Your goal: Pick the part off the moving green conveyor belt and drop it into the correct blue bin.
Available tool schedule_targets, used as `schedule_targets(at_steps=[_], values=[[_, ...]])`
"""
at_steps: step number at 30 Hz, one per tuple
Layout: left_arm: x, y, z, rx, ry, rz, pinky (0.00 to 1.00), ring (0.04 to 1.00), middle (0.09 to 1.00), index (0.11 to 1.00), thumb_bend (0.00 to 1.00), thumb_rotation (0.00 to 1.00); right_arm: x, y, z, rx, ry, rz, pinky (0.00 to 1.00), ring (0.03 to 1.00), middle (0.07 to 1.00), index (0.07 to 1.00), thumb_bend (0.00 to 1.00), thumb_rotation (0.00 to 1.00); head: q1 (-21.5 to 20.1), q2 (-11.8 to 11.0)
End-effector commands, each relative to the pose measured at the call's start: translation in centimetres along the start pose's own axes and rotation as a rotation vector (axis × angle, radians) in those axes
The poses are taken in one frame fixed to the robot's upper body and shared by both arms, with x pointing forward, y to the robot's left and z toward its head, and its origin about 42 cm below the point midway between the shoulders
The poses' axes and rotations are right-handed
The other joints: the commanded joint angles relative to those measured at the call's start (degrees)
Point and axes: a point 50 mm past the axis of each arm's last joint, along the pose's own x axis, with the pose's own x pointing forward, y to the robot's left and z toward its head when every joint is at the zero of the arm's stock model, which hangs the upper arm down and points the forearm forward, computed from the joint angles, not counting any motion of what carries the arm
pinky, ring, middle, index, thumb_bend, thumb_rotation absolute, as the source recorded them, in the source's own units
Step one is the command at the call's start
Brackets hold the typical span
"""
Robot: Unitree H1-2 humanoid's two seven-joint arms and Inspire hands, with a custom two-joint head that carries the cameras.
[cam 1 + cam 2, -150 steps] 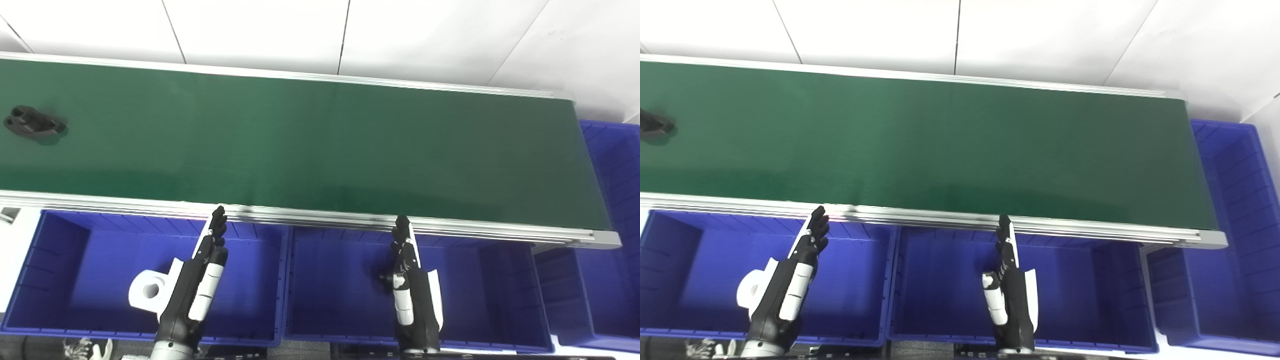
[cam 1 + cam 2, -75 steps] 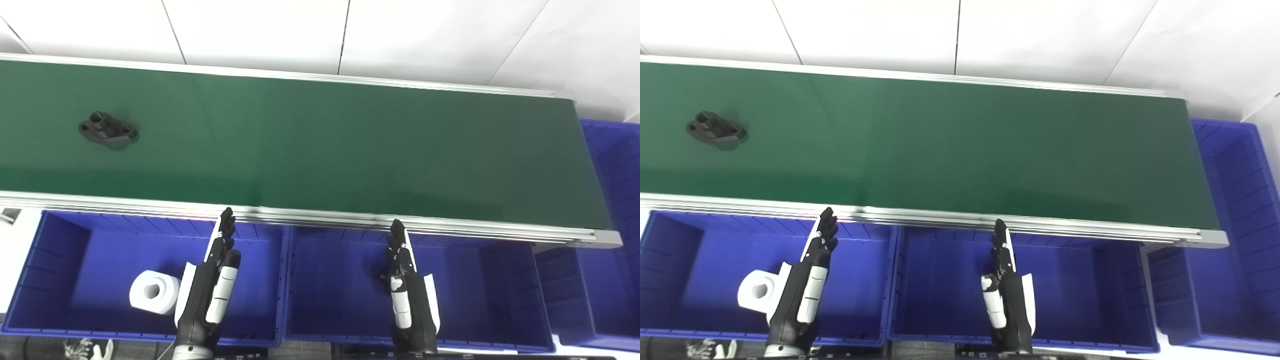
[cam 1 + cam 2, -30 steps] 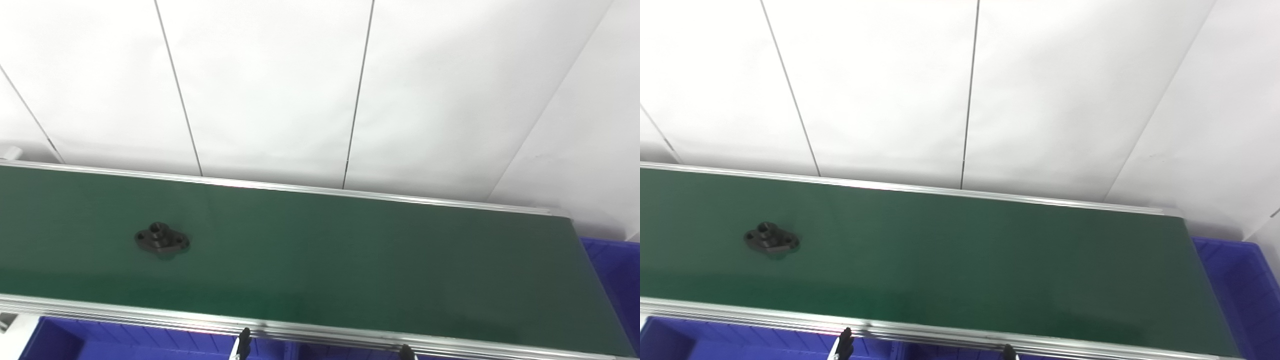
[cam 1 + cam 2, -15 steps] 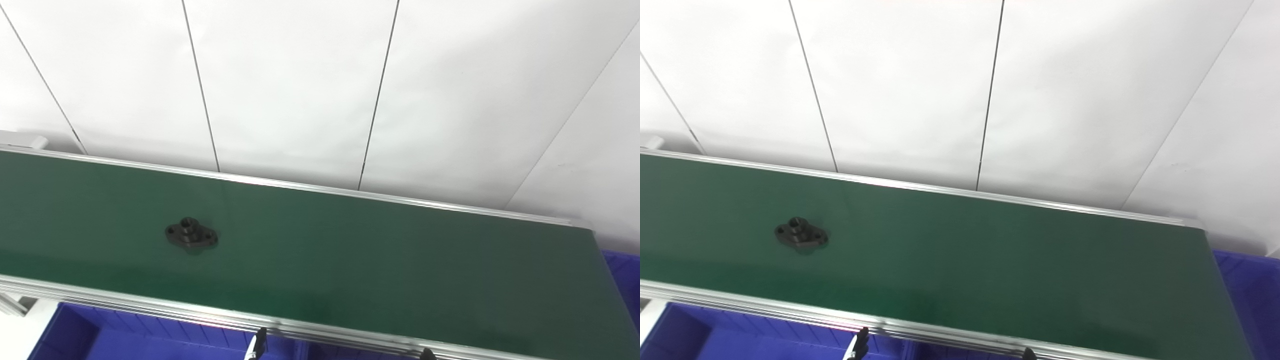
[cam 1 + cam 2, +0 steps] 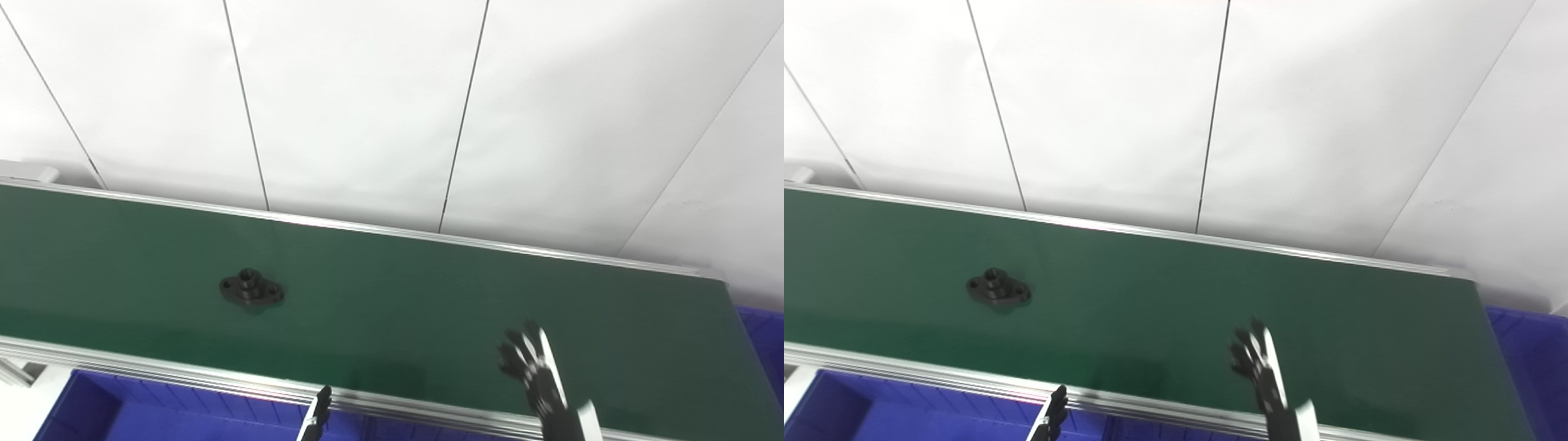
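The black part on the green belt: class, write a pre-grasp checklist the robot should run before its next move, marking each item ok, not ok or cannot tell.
1. Black part lies alone on the green belt, nothing touching it: ok.
2. Right hand is over the belt with fingers spread, holding nothing: ok.
3. Right hand is at the part: not ok, it is well to the part's right.
4. Left hand is clear of the belt, at its near rail: ok; open or shut: cannot tell.
5. Correct blue bin is identified: cannot tell, only bin edges show.
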Motion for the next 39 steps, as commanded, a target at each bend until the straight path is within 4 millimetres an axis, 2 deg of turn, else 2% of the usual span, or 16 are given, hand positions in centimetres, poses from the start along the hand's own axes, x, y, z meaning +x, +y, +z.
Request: schedule_targets(at_steps=[1,5,6,11,13,17,25,30,32,39], values=[[0.2,-0.5,1.2,-0.027,-0.044,-0.004,0.97,0.981,1.0,1.0,0.54,0.99,1.6,-0.1,1.2,-0.039,-0.011,0.004,0.8,0.883,0.957,0.975,0.89,0.43,0.0,0.1],[0.2,-0.4,1.3,-0.031,-0.04,-0.005,0.93,0.972,1.0,1.0,0.58,0.97,4.8,-0.3,1.3,-0.207,0.025,0.045,0.76,0.859,0.941,0.949,0.89,0.43,-0.9,0.4],[0.2,-0.4,1.3,-0.035,-0.041,-0.005,0.93,0.968,1.0,1.0,0.57,0.96,5.3,-0.3,1.3,-0.249,0.041,0.054,0.69,0.815,0.912,0.934,0.91,0.43,-0.9,0.4],[0.5,-0.4,1.2,-0.043,-0.049,-0.012,0.93,0.964,1.0,1.0,0.54,0.97,8.3,0.0,0.8,-0.406,0.079,0.076,0.61,0.777,0.872,0.898,0.94,0.41,-2.6,0.3],[0.6,-0.4,1.2,-0.042,-0.052,-0.019,0.93,0.966,1.0,1.0,0.52,0.98,9.3,0.3,0.6,-0.438,0.076,0.082,0.62,0.792,0.871,0.89,0.94,0.42,-2.7,0.0],[0.8,-0.6,1.2,-0.057,-0.053,-0.03,0.98,0.973,1.0,1.0,0.56,0.98,11.3,0.8,0.1,-0.514,0.075,0.098,0.7,0.831,0.877,0.895,0.93,0.46,-2.2,0.0],[0.9,-1.3,1.4,-0.055,-0.048,-0.029,0.95,0.964,1.0,1.0,0.6,0.97,15.2,1.9,-0.5,-0.58,0.087,0.149,0.72,0.829,0.875,0.901,0.95,0.52,-0.4,0.1],[0.7,-1.8,1.8,-0.045,-0.037,-0.037,0.95,0.961,0.994,1.0,0.63,0.99,17.7,3.8,-0.2,-0.608,0.09,0.185,0.71,0.834,0.877,0.903,0.96,0.5,0.1,0.6],[0.7,-2.1,1.9,-0.047,-0.042,-0.037,0.96,0.972,0.997,1.0,0.63,0.98,18.5,4.5,-0.2,-0.643,0.08,0.208,0.73,0.833,0.878,0.902,0.96,0.5,0.5,0.7],[0.5,-2.9,2.4,-0.044,-0.029,-0.04,1.0,0.994,0.991,1.0,0.6,1.0,20.6,6.7,-1.3,-0.772,0.064,0.295,0.74,0.807,0.861,0.898,0.97,0.49,1.9,0.7]])
